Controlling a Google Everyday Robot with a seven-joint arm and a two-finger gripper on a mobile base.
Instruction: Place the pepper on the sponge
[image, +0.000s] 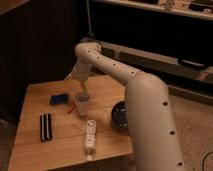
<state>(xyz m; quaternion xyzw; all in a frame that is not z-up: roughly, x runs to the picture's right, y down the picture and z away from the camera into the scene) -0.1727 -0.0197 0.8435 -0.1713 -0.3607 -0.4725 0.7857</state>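
Near edge of table (35, 150): white bottle-like thing (90, 137) lying flat, black/white striped block (45, 127) picture-left of it. Mid-table: translucent cup (82, 105) upright. Pepper (71, 107) lies on the wood just beside cup, btwn cup & sponge (59, 99). Pepper is off the sponge, near it, apart as far as I can tell. Dark bowl (120, 114) at right, partly behind arm. Gripper (83, 89) hangs just above cup rim, fingers spread, nothing pinched.

Judgement: reach-for-pepper step; placing is left to do. Next move needs gripper shifted toward pepper & down, clear of cup, jaws either side of its slim body w/o knocking cup. Then a short carry over to sponge, farther back.
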